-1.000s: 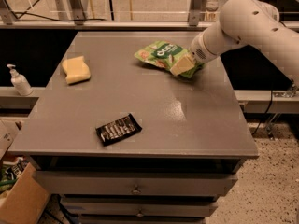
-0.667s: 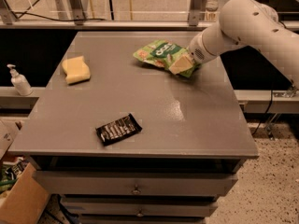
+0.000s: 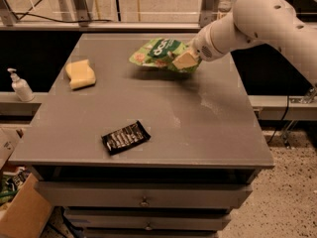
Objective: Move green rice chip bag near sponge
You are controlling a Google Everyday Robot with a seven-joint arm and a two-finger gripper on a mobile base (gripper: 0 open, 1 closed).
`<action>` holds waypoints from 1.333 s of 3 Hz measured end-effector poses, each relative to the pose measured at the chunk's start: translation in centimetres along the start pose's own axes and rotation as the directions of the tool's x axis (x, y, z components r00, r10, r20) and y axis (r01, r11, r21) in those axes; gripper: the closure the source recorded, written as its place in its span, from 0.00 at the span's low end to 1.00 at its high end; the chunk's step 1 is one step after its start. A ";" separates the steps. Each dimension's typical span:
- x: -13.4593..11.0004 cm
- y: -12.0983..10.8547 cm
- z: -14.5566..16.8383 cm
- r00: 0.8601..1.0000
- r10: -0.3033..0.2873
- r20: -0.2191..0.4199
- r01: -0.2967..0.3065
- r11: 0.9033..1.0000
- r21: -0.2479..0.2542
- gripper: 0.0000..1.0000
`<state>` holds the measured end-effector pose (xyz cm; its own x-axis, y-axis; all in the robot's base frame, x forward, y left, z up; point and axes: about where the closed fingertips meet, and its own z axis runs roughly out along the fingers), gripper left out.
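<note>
End effector [image 3: 184, 61] clamped on the right end of the bag [image 3: 157, 51], which hangs just above the counter [image 3: 208, 128] toward its far right, well apart from the sponge [image 3: 80, 74] at the left. Bag looks light, crinkly and slippery, contents probably brittle. A pinch at the end seam suits it, though it may sag or swing.

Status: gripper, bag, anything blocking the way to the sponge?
Gripper shut on green rice chip bag, over back of table. Sponge at left, apart. Black wrapper near front, off the path.
</note>
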<state>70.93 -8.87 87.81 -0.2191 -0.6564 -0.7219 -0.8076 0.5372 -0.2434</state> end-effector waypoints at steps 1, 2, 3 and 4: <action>-2.7 1.5 -0.8 0.997 -0.060 0.053 0.060 0.998 0.000 1.00; -5.4 2.9 -0.3 0.989 -0.127 0.080 0.127 0.992 -0.003 1.00; -7.4 3.8 2.2 0.981 -0.180 0.076 0.182 0.983 -0.020 1.00; -9.2 4.9 4.8 0.977 -0.209 0.053 0.211 0.977 -0.030 1.00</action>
<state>71.61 2.41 90.13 -0.0165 -0.7253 -0.6882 -0.8519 0.3705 -0.3701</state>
